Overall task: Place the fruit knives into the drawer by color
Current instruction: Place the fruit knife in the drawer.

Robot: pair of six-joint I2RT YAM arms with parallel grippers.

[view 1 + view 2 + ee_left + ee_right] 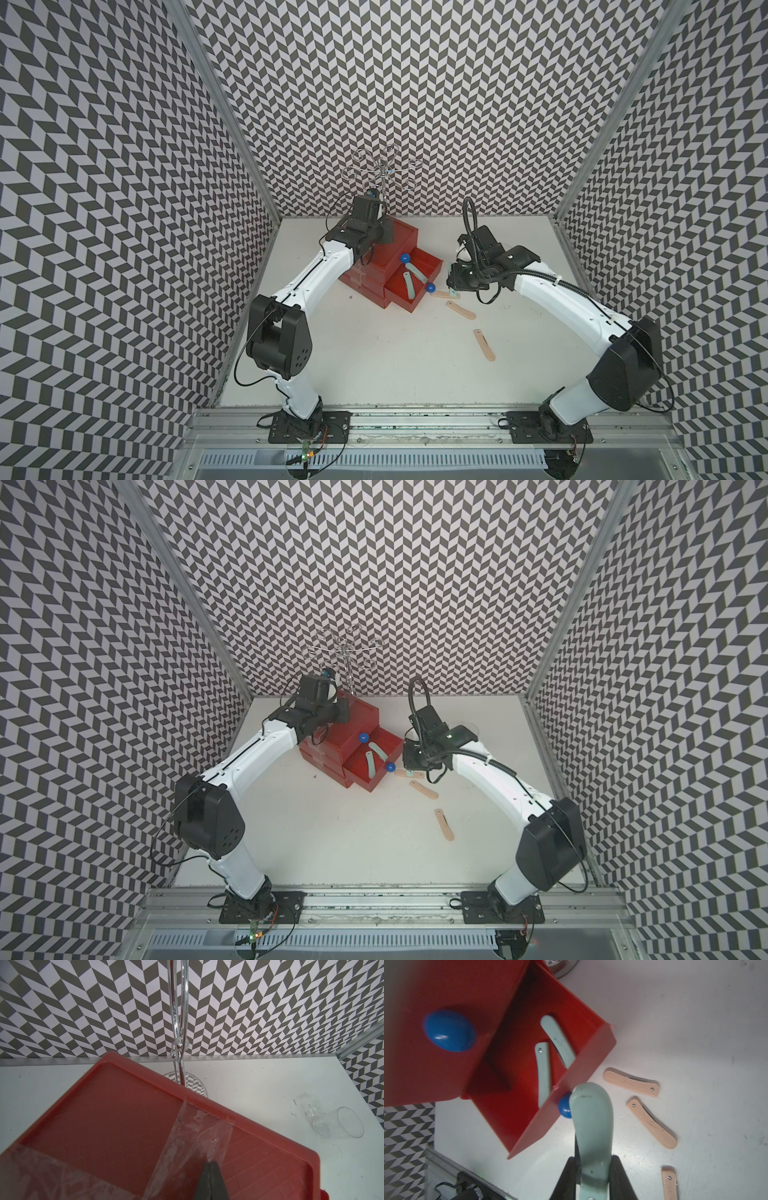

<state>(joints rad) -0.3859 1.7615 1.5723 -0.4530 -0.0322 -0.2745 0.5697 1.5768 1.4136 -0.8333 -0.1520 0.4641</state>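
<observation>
- The right pincer (592, 1157) is closed down on a pale teal knife (591, 1118). It grips one end, so most of the knife pokes out past the fingertips (618, 1172).
- Right at the free tip of that knife is the small blue knob (563, 1108). The tip covers part of it in the right wrist view, and tbh I can't tell if they touch.
- Just behind the knob is the open drawer (537, 1132), pulled out of the red cabinet (401, 239) on this pincer's left.
- Two more teal knives (544, 1074) (558, 1041) lie flat in that drawer, close together and just past the held one.
- Down on the table (374, 353), the nearest peach-pink knife (444, 294) sits just beside the pincer in both top views.
- The second peach-pink knife (460, 309) is a bit further off toward the robot.
- The third peach-pink knife (484, 344) is well apart, trailing the same way.
- Over on the cabinet's top, the left pincer (209, 1162) has its jaws pressed fully together with nothing between them. Its tip is on the clear tape (187, 1136).
- Past that pincer, behind the cabinet's far edge, stands a chrome stand (178, 1012).
- A clear cup (340, 1124) lies on its side on the table off to that pincer's right.
</observation>
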